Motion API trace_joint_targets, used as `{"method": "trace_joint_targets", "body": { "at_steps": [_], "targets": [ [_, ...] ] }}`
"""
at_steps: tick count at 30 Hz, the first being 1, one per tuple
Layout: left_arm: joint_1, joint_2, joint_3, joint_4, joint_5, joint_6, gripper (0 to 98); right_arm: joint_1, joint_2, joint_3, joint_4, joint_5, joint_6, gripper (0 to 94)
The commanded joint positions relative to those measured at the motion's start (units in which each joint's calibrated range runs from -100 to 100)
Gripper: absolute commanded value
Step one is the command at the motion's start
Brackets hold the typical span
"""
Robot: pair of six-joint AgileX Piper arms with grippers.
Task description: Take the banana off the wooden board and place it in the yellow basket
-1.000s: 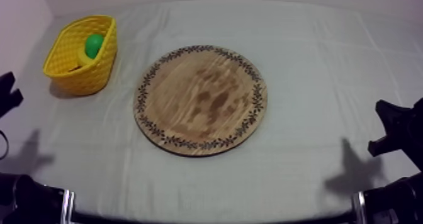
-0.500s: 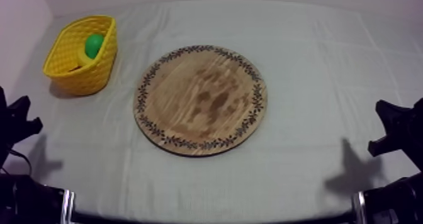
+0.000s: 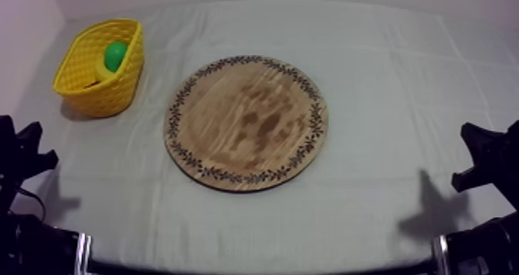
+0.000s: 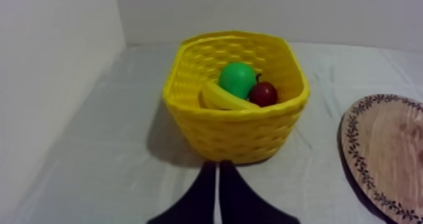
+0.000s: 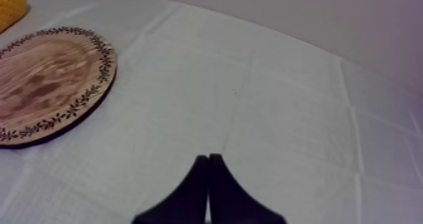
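Observation:
The banana (image 4: 221, 99) lies inside the yellow basket (image 4: 236, 135), beside a green pear (image 4: 237, 78) and a small red fruit (image 4: 263, 94). In the top view the basket (image 3: 108, 93) stands at the far left with the pear (image 3: 115, 56) showing over its rim. The round wooden board (image 3: 245, 122) in the middle of the table is bare. My left gripper (image 4: 217, 167) is shut on nothing, a short way in front of the basket, low at the left (image 3: 31, 151). My right gripper (image 5: 208, 158) is shut on nothing over bare cloth, low at the right (image 3: 480, 158).
The board's patterned rim (image 4: 377, 151) (image 5: 94, 82) lies to the right of the basket, and also shows beyond the right gripper. A pale wall (image 4: 50, 82) runs close along the basket's left side. Grey-white cloth (image 3: 386, 85) covers the table.
My left gripper has moved down toward the table. The right arm, the basket and the board have not moved.

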Motion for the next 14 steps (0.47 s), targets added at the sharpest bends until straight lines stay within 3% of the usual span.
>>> {"method": "trace_joint_targets", "body": {
  "at_steps": [1, 14],
  "targets": [
    [0.0, -0.1, 0.1, -0.07, -0.2, -0.1, 0.0, 0.0, 0.0, 0.0, 0.0, 0.1, 0.0, 0.3],
    [-0.1, -0.1, 0.1, -0.22, -0.2, -0.2, 0.0, 0.0, 0.0, 0.0, 0.0, 0.1, 0.0, 0.3]
  ]
}}
